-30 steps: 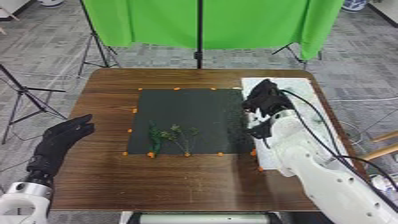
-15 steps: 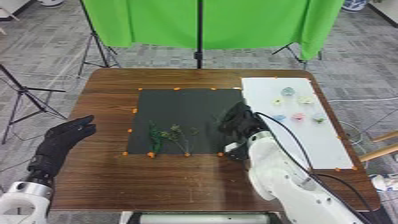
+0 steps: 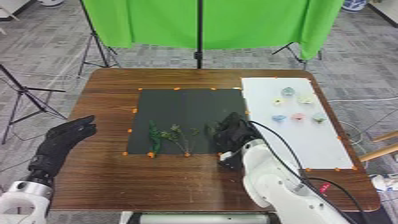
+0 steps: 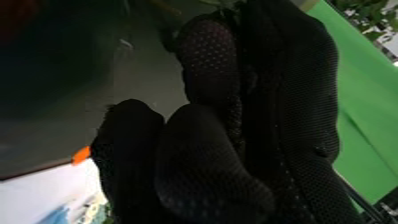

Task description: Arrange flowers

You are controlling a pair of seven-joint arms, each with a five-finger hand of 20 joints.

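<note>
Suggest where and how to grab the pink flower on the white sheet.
I'd pinch the pink flower by its near and far sides, coming from above. It's a small, compact bloom lying on the white sheet, with the blue flower to its left and the pale green one to its right.

The place looks like a robotics lab, or a studio corner fitted out as one. Two white robot arms (image 3: 275, 182) come in over a brown wooden table (image 3: 178, 185), where small orange marks (image 3: 177, 89) run along the edges of a black mat (image 3: 182, 107) and a white mat (image 3: 275, 145). Behind the table hangs a green cloth (image 3: 240, 25), like a filming backdrop, and black tripods (image 3: 25, 89) stand around. The grey patterned floor (image 3: 44, 45) resembles office carpet, and thin cables (image 3: 356, 131) trail over it at the right.
</note>
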